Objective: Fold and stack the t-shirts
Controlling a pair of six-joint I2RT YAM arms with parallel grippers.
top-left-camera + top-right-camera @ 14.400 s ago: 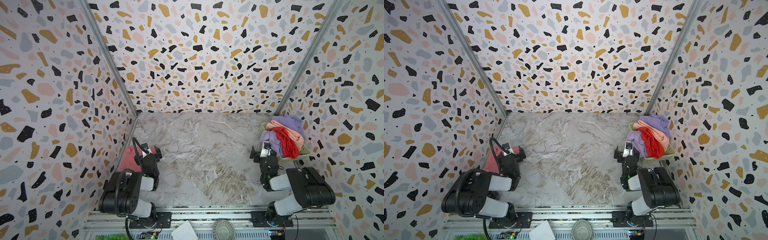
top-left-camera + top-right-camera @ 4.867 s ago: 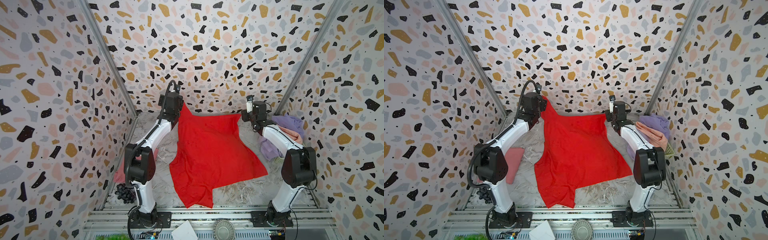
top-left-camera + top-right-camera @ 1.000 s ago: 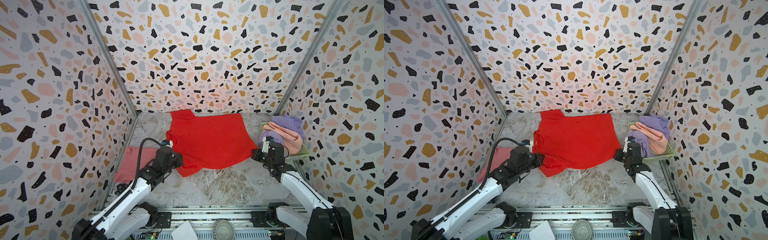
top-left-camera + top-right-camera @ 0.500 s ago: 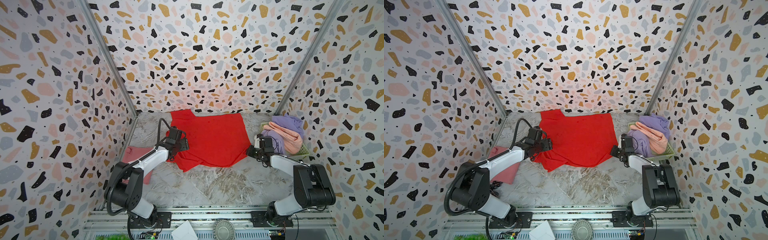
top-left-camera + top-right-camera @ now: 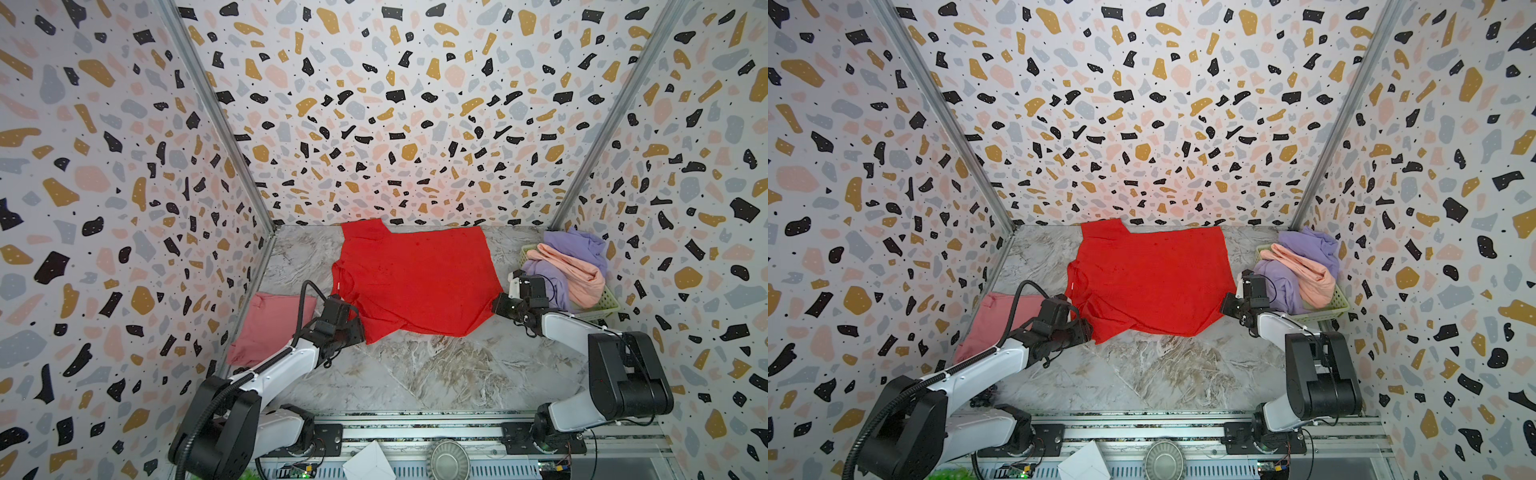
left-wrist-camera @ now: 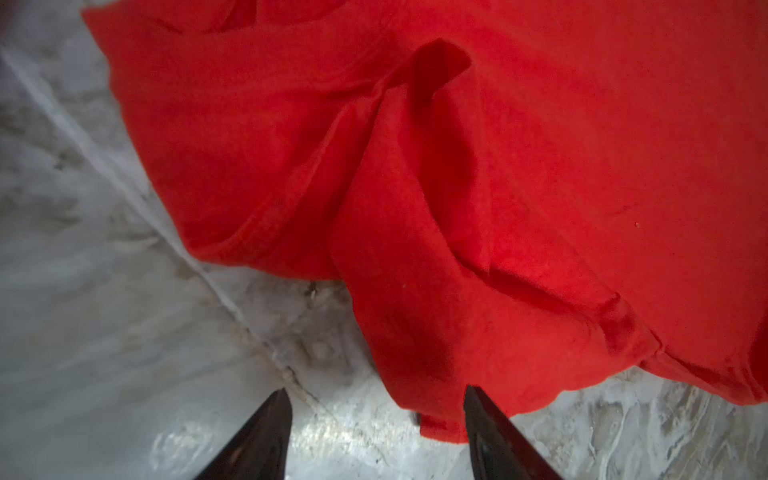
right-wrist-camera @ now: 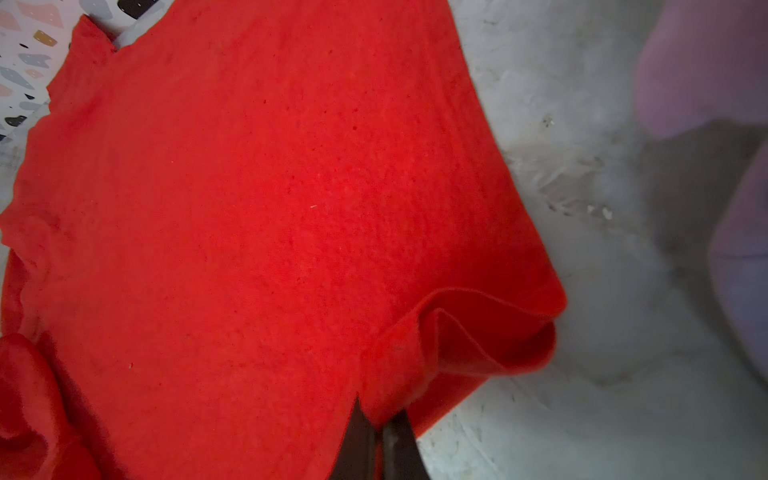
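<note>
While the bright red soft-fabric t-shirt [image 5: 415,282] lies spread open over the far half of the grey marbled desk [image 5: 415,374], its near left corner rumpled, only one garment looks finished: the dusty rose pink t-shirt [image 5: 270,328] rests as a flat folded rectangle at the desk's left edge. I judge the task about a quarter through (one of four). The lavender t-shirt [image 5: 577,245] and the peach t-shirt [image 5: 582,278] are heaped in the pale green lattice plastic basket [image 5: 602,305] on the right.

The left end effector [image 6: 374,432] sits low at the rumpled corner with its jaws parted, and a tongue of red hem lies loose beside one of them. The right end effector [image 7: 376,432] is pinched closed on the red shirt's near right edge.

The left arm covers part of the pink shirt, and the heap hides the inside of the basket. Whether the red sleeve at the rumpled corner is tucked under cannot be made out.
</note>
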